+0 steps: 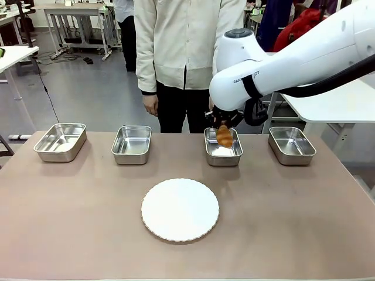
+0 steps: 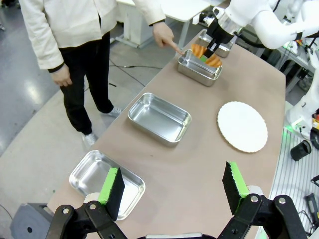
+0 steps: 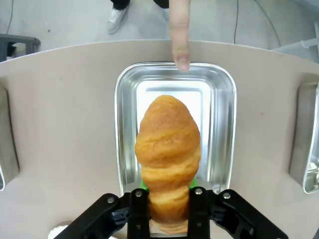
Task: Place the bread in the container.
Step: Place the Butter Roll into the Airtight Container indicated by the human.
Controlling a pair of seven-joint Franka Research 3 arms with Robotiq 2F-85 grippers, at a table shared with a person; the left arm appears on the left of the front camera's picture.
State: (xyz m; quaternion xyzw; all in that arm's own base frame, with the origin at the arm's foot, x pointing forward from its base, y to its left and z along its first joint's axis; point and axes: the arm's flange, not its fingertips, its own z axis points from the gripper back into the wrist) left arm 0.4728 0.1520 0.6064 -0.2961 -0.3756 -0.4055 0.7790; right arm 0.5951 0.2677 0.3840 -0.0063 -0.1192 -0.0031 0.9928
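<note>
table (image 1: pixel 70 222), bread (image 3: pixel 168 149) hiding container (image 3: pixel 223 99) floor

Glossy grey concrete floor (image 1: pixel 88 88) is reflecting overhead light. White metal-legged workbenches (image 1: pixel 76 14) are standing at the back, black cables (image 1: pixel 50 99) trailing across the floor. White desk (image 1: pixel 334 105) is sitting right. Matte beige-brown table (image 1: pixel 70 205) is filling the foreground.

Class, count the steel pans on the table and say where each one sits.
4, in a row along the far edge: far-left pan, left-middle pan, right-middle pan under the held croissant, far-right pan.
</note>
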